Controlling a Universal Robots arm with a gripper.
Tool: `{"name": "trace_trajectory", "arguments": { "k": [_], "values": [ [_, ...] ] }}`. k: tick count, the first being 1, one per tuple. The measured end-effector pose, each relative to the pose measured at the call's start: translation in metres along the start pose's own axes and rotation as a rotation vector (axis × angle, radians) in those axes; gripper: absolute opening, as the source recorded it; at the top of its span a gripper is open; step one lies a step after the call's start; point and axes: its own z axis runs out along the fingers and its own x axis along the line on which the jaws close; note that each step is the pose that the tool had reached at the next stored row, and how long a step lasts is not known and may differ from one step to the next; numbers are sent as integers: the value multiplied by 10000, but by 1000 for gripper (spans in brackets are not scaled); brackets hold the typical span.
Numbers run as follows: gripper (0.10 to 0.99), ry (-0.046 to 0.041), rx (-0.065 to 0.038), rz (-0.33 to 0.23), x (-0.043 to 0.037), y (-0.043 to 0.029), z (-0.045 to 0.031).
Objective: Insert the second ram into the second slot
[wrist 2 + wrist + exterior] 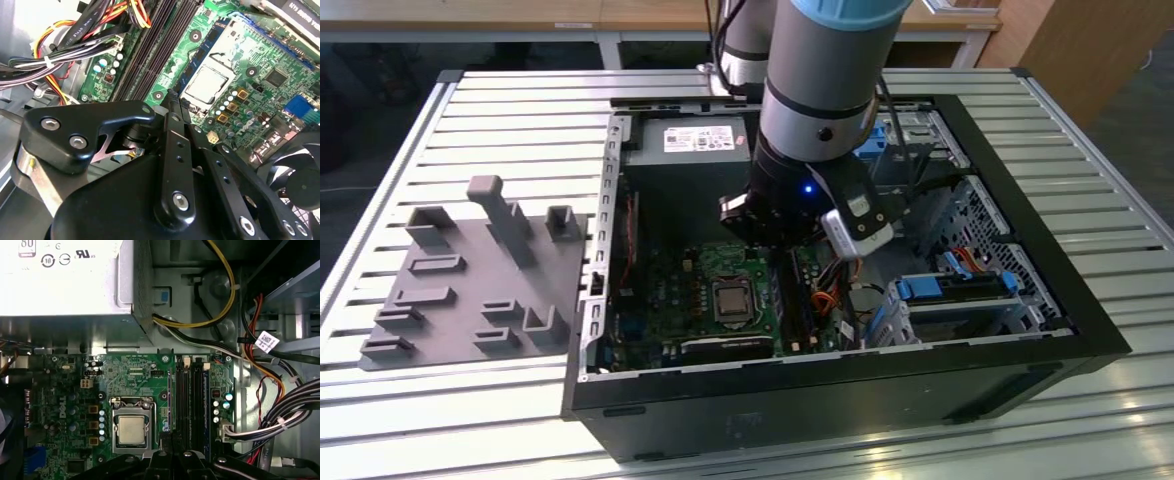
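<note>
Where the arm (821, 90) reaches into the open computer case (1067, 335), its gripper (771, 238) hangs low over the motherboard (680, 290), close to the processor socket (724, 300). The exterior view gives the wider scene. A slatted table (520, 110) carries the case, a grey holder block (467, 270) lies just beside the case on the exterior view's left, and the power supply (687, 150) sits at the case's far end. From that side the arm's own bulk stands in front of the memory slots.

The first wrist view lays the memory slots (190, 400) out end to end. In the one farthest from the socket a thin blue stick (205, 400) stands seated on edge. Whether that is the second ram I cannot tell.

In the second wrist view the black linkage crowds the foreground, with the fingers (170, 107) brought together above the board. Whether anything thin is pinched between them I cannot make out. Bundled cables (75, 55) run just beside the slots, and a fan (300, 175) sits near the board's edge.
</note>
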Motion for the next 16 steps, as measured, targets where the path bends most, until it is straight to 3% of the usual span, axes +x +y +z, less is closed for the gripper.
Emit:
{"name": "trace_trajectory", "arguments": {
  "k": [16],
  "values": [
    [114,1,-51,80,-46,-19,71]
  ]
}}
